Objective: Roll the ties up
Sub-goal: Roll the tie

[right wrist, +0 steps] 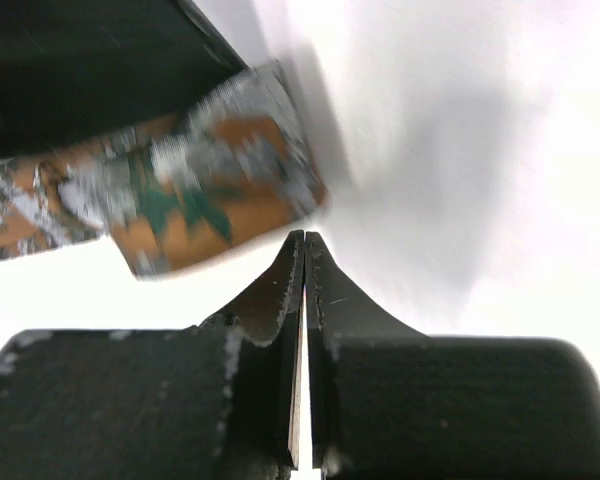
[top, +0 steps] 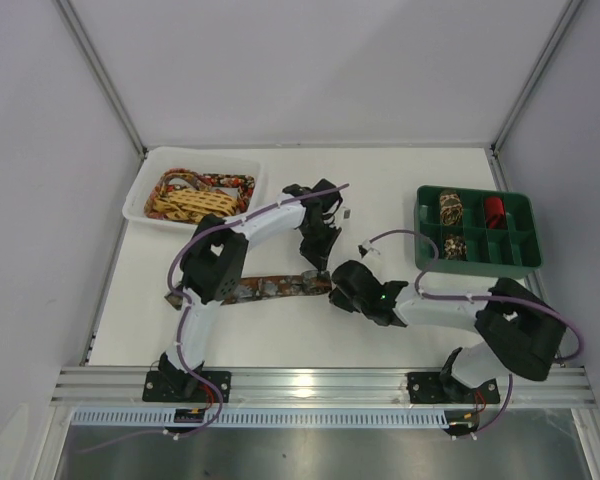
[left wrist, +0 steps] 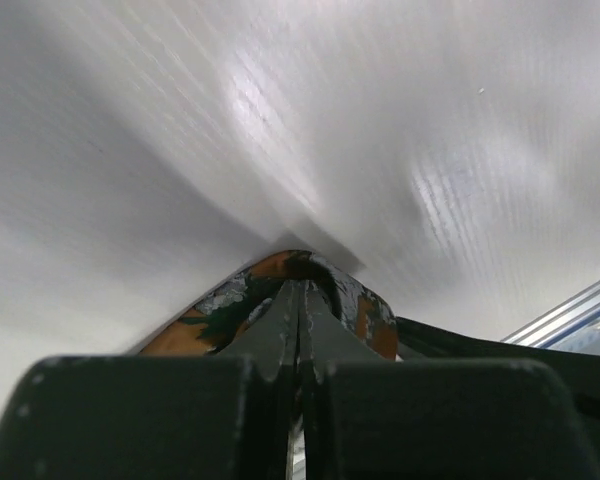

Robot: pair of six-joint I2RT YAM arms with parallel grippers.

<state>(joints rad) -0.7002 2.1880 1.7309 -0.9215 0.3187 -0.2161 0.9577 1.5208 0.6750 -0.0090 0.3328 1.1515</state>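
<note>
White desk [top: 280, 330] bears a mottled tie [top: 275, 287] lying flat between the arms, more ties [top: 195, 200] in a tray [top: 140, 205], and coils [top: 450, 208] in a green box [top: 480, 267]. Left hand [left wrist: 300, 300] is clenched, its tips at the flat tie's right end. Right hand [right wrist: 305, 245] is clenched on nothing, just beside that end.

Mottled brown-orange tie [top: 275, 287] lies flat; three rolled ties [top: 451, 208] sit right, loose ties [top: 195, 200] heaped left.

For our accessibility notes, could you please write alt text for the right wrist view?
The right gripper, shut, points at the end of an orange-and-grey mottled tie lying on the white table. A blurred black shape overlaps the tie at upper left.
</note>
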